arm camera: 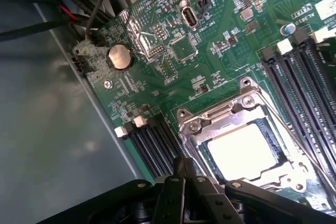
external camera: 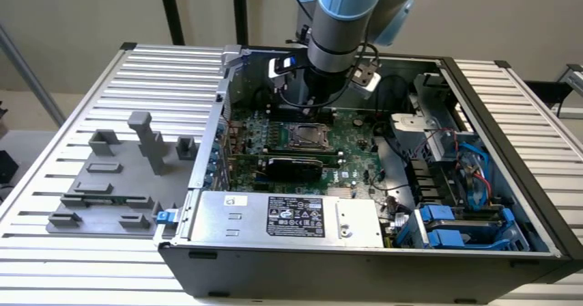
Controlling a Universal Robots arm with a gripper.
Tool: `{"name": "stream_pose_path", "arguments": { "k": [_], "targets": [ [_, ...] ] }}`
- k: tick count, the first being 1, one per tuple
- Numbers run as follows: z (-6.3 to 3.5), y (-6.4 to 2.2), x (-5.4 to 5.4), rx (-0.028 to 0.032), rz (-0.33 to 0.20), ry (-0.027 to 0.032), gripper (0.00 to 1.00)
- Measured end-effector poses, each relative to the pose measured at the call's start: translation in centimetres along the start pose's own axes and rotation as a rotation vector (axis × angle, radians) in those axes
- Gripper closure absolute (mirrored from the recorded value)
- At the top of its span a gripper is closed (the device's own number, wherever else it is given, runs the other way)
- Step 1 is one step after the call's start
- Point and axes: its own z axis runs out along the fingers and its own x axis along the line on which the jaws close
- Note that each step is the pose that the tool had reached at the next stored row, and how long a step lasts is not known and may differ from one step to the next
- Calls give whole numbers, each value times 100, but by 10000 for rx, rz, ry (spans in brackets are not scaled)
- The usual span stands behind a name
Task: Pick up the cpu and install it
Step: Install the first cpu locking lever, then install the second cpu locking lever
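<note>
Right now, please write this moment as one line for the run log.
hand: shut, holds nothing, above motherboard | cpu: lies in socket | socket frame: down

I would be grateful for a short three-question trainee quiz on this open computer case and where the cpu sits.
1. True or false: the cpu lies in the motherboard socket.
2. The gripper fingers are: A open, B shut.
3. Fill in: the grey fixture blocks sit on the exterior view's ____ of the case.

Key: 1 true; 2 B; 3 left.
</note>
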Motion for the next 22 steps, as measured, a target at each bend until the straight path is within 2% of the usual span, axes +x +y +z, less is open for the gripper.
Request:
{"name": "stream_pose_path", "arguments": {
  "k": [6,22],
  "targets": [
    [-87,39,-112,18,6,-10,89],
    [-296,63,-416,19,6,-10,89]
  ]
}}
